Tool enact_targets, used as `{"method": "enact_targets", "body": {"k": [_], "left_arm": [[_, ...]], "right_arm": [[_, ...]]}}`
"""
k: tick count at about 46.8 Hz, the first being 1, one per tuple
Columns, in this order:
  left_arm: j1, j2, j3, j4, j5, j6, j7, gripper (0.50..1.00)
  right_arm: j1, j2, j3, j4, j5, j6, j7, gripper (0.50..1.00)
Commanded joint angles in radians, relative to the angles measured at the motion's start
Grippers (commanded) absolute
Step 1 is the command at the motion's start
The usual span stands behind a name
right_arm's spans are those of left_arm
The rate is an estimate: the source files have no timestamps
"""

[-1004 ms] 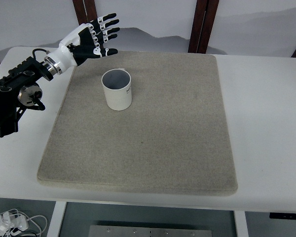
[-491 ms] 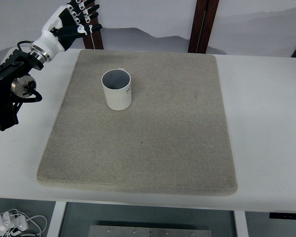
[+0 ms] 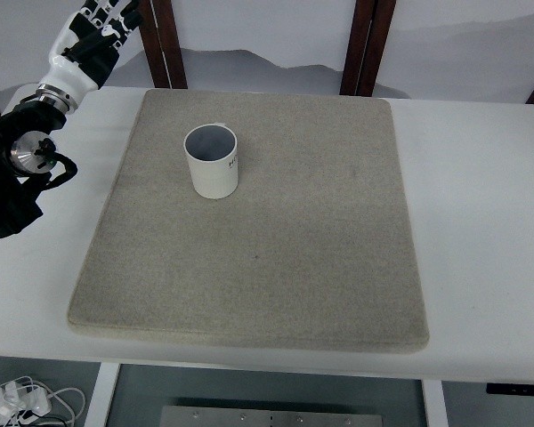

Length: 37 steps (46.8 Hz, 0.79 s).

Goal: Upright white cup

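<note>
White cup (image 3: 211, 161) stands upright on its base, mouth open to the ceiling, on the far-left part of the grey mat (image 3: 276, 267). We can see down into the bluish-grey interior; the rim looks level, with no lean that we can detect. A small dark print mark sits on the wall facing right, too small for us to read. Nothing touches the cup; it stands well inside the mat's edges.

The mat covers most of the white surface (image 3: 481, 222) and lies flat. We judge it is there to give grip and cushioning so the cup does not skid or rattle when tipped onto its base.

Left hand (image 3: 91, 34) is up at the far-left corner of the view, above and beyond the surface's far edge, well apart from the cup. Its fingers are spread loosely and hold nothing. The black forearm (image 3: 18, 169) hangs over the left margin of the surface, off the mat. We read this pose as clear of the work area, leaving the cup unobstructed.

Right arm does not appear in the view.

Judgement: with the cup standing on its base and free of contact, the task looks complete; we see no correction needed.
</note>
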Motion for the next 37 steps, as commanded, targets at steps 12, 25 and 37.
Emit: {"method": "enact_targets", "body": {"k": [12, 25, 37], "left_arm": [[0.031, -0.021, -0.231, 0.041, -0.061, 0.07, 0.294, 0.996], [0.088, -0.03, -0.361, 0.035, -0.118, 0.024, 0.317, 0.999], [0.099, -0.044, -0.407, 0.036, -0.143, 0.019, 0.315, 0.999]], "right_arm": [[0.0, 0.0, -0.001, 0.0, 0.0, 0.0, 0.0, 0.952], [0.0, 0.0, 0.002, 0.002, 0.0, 0.005, 0.0, 0.952], [0.0, 0.0, 0.002, 0.002, 0.0, 0.008, 0.0, 0.952]]}}
